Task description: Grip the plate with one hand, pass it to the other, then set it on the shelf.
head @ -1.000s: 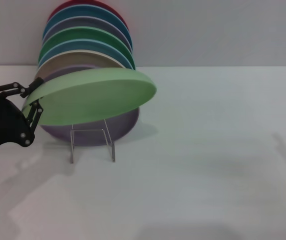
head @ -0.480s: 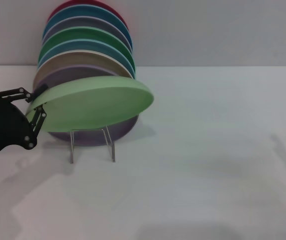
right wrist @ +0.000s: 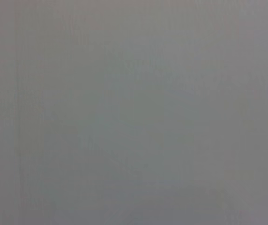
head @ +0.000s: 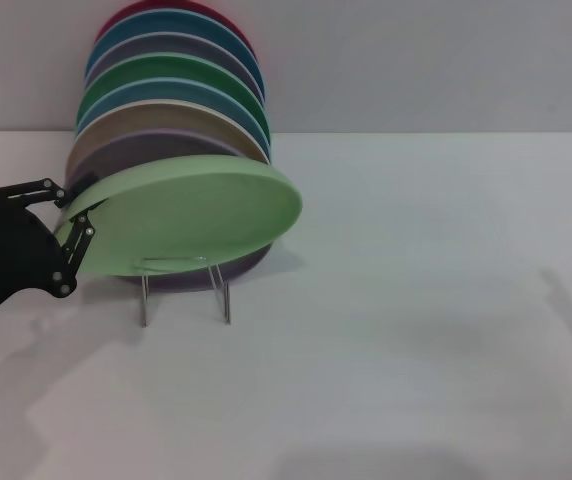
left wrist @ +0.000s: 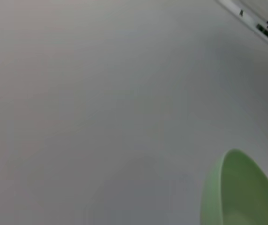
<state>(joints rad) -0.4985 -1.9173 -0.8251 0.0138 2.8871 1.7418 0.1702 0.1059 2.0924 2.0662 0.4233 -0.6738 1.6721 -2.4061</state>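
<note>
While the left gripper (head: 74,215) clamps its slim black fingers on the rim of the pale mint-green plate (head: 181,215) at that plate's nine o'clock edge, the plate hangs tilted in front of a row of coloured plates (head: 171,90) standing on the rack (head: 186,290), its lower edge just behind the top of the rack's front wire loop. White table (head: 416,300) lies around; the right gripper is out of view
</note>
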